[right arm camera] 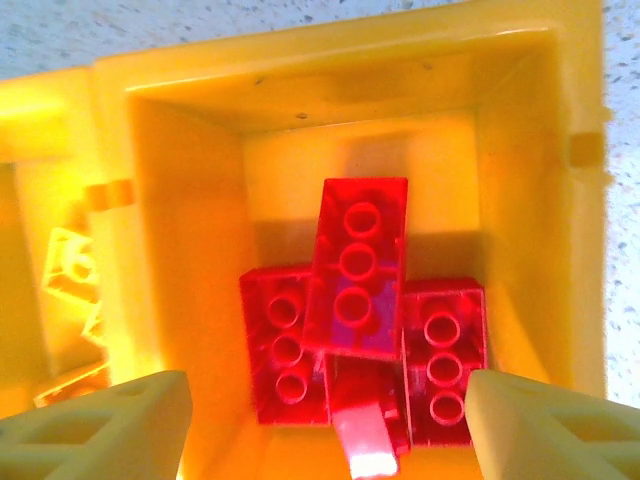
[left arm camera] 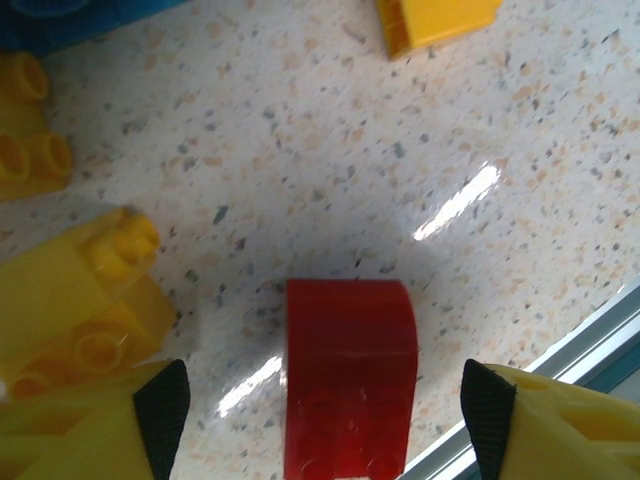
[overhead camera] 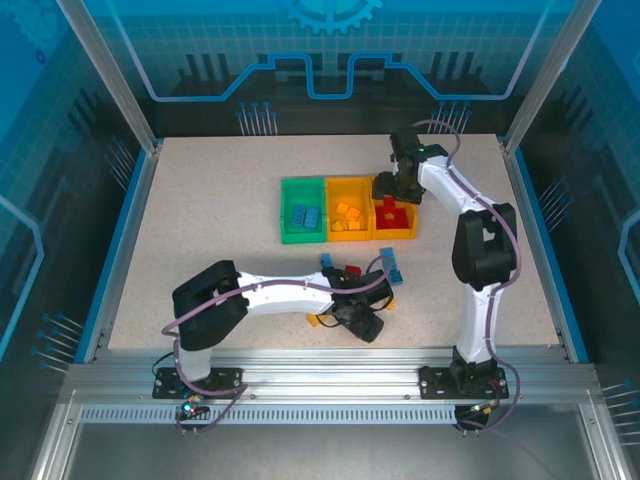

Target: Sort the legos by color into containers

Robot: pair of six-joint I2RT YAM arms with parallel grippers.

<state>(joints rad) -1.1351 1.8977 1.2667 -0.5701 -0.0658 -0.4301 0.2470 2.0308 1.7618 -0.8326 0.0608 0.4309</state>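
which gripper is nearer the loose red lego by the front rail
Left. The left gripper straddles the red lego, jaws either side; the right gripper hangs far off over the rightmost bin.

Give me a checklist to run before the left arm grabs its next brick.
1. The left end effector is open: ok.
2. The red brick lies between its fingers, touching neither: ok.
3. The yellow bricks are clear of the fingers: cannot tell, one lies close beside a finger.
4. The right end effector is open and empty: ok.
5. The orange-yellow bin below it holds nothing but red bricks: ok.
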